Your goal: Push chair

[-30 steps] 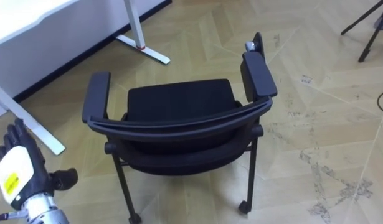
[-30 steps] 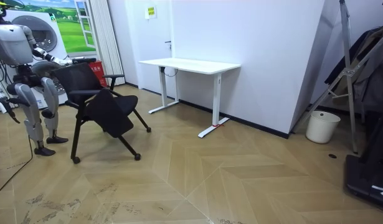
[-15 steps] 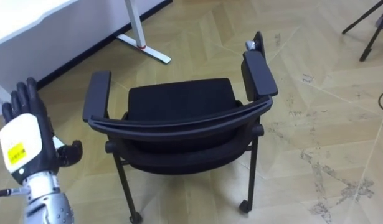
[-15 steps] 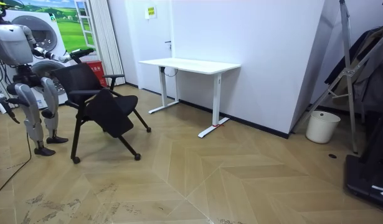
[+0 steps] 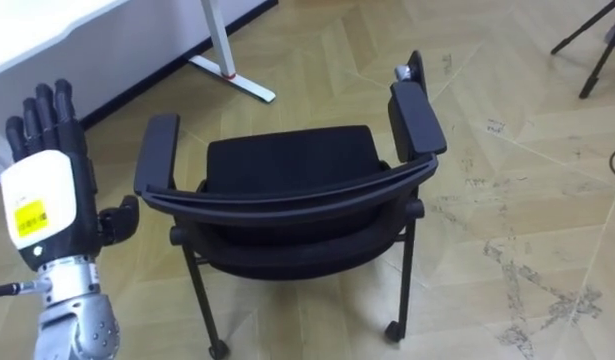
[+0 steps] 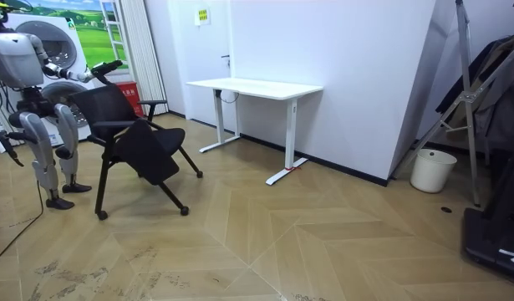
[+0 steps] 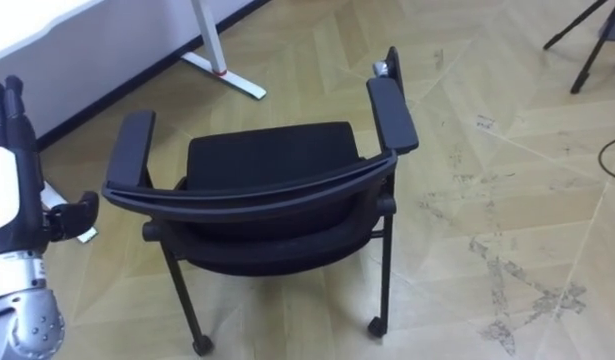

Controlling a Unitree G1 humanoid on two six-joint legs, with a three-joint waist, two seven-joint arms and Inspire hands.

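A black chair [image 5: 287, 190] with two armrests and castors stands on the wood floor right in front of me, its curved backrest [image 5: 287, 200] nearest me and its seat facing away. My left hand [image 5: 47, 195] is raised to the left of the left armrest [image 5: 157, 155], fingers straight and spread, back of the hand toward me, clear of the chair. In the room view I stand behind the chair [image 6: 131, 142] with my left hand [image 6: 112, 64] held out above its back.
A white desk [image 5: 97, 30] with white legs and a foot [image 5: 232, 80] stands beyond the chair at the upper left. Tripod legs [image 5: 587, 50] stand at the upper right. In the room view a white bin [image 6: 432, 170] sits by the wall.
My left hand has risen from low at the left edge to beside the chair's left armrest, fingers still straight. The chair has not moved.
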